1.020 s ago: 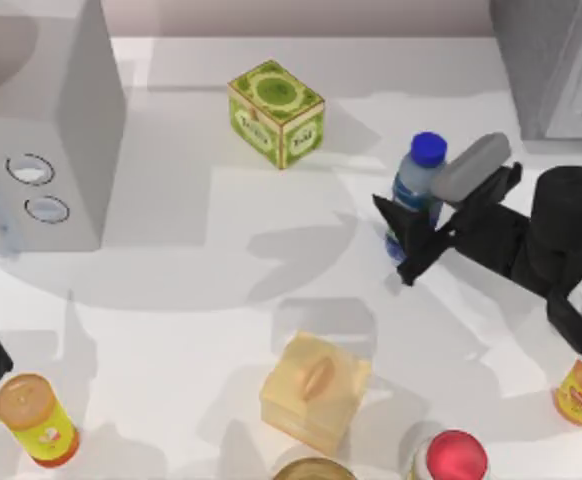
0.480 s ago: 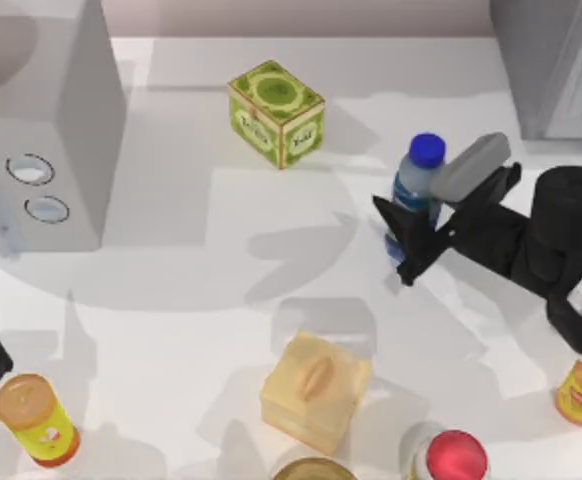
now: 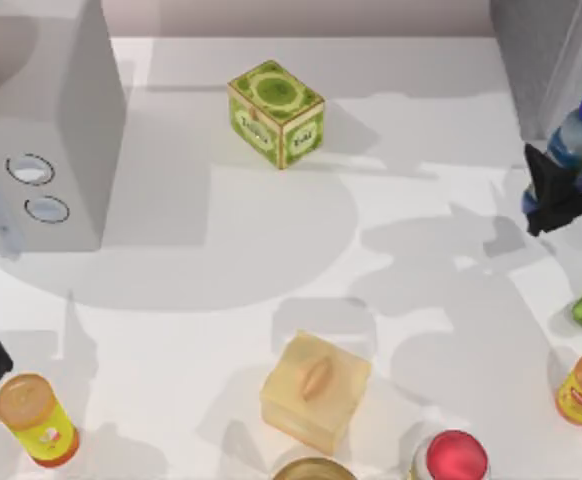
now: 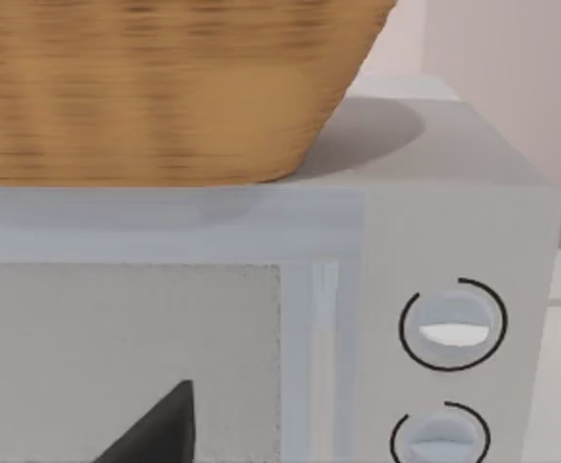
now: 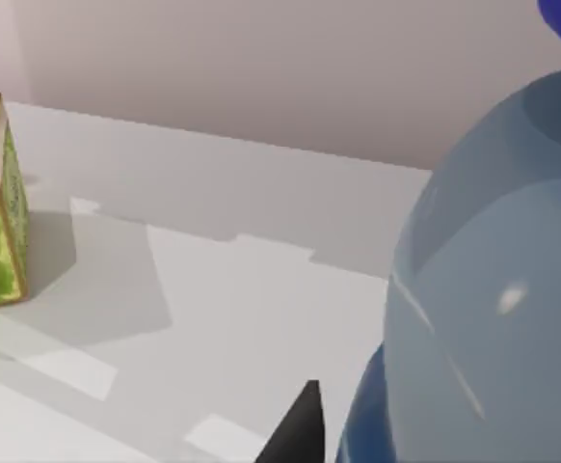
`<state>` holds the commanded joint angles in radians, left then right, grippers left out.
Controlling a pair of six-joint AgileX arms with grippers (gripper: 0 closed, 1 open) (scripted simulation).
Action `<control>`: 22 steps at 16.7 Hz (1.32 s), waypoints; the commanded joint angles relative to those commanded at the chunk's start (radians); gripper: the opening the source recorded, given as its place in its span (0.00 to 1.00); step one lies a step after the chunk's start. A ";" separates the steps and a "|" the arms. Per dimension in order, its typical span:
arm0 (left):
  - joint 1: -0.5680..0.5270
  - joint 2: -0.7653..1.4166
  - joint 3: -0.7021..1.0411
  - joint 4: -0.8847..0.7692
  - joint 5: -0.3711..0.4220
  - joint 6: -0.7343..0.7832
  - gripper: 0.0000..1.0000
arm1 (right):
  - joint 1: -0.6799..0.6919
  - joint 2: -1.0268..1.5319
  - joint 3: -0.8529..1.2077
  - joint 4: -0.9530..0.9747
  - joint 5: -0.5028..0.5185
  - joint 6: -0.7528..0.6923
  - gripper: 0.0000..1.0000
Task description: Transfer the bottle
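Pinching bottle (image 3: 575, 140) in right gripper (image 3: 561, 195) at table's 3 o'clock edge, risking slippage from smooth plastic.

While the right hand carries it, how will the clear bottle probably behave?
The bottle looks tall and narrow, so it may tip when set down. Its smooth clear wall could slip in the right hand. It seems light.
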<state>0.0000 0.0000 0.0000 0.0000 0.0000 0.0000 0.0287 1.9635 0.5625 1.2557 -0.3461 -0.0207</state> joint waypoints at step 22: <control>0.000 0.000 0.000 0.000 0.000 0.000 1.00 | -0.356 0.043 -0.103 0.060 0.073 -0.021 0.00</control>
<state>0.0000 0.0000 0.0000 0.0000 0.0000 0.0000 -0.3272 2.0066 0.4592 1.3160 -0.2732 -0.0417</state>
